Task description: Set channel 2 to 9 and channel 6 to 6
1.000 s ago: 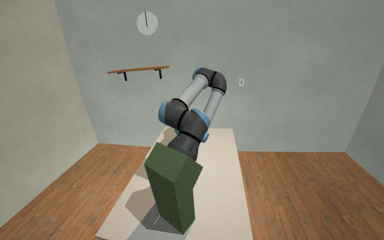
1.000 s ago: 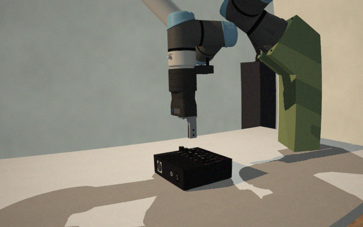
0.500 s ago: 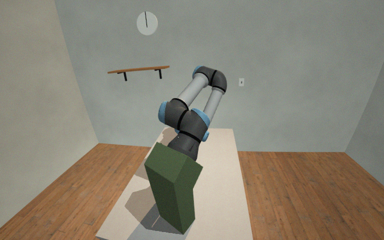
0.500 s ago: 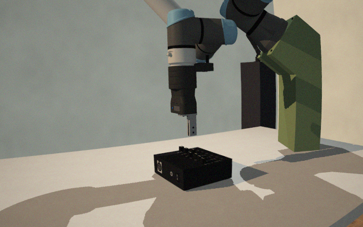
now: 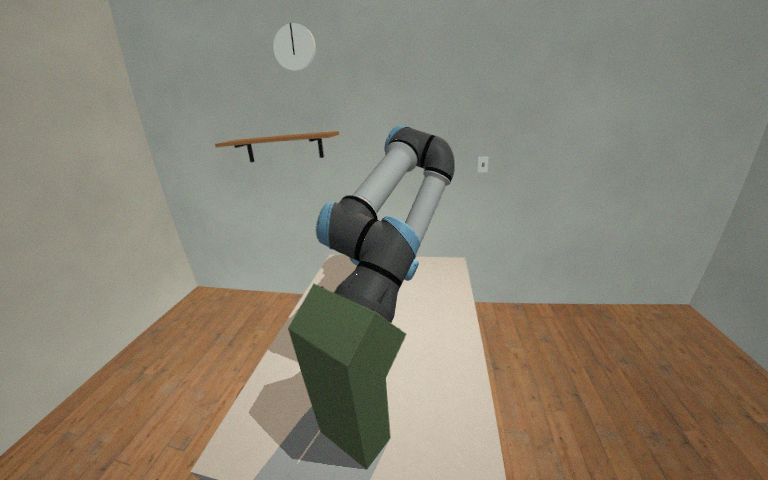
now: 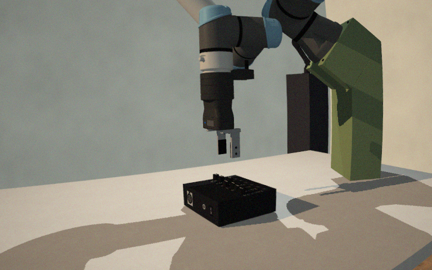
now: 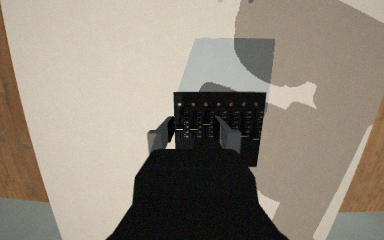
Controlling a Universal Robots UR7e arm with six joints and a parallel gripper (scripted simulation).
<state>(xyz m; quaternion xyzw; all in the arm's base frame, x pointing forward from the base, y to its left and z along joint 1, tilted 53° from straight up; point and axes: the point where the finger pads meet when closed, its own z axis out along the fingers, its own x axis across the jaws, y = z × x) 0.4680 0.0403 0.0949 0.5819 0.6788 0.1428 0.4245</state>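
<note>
We are holding our gripper (image 6: 228,147) well above the lighting desk (image 6: 229,198), its fingers (image 6: 234,145) spread fully apart with nothing between them. The desk is sitting flat on the table (image 6: 95,197), directly below the fingertips and clear of them.

Looking down from the wrist, we are seeing the two fingers framing the left part of the desk (image 7: 220,100): the first few fader tracks are lying in the gap between them, and the remaining tracks are running off past the right finger. White cap lines are showing at different heights across the row, the ones between the fingers sitting nearer the fingertips than those far to the right seem to be, though the scale marks are too small for us to read any level.

Off to the right of the fingers, the green pedestal (image 6: 356,127) is carrying the arm (image 6: 242,35).
</note>
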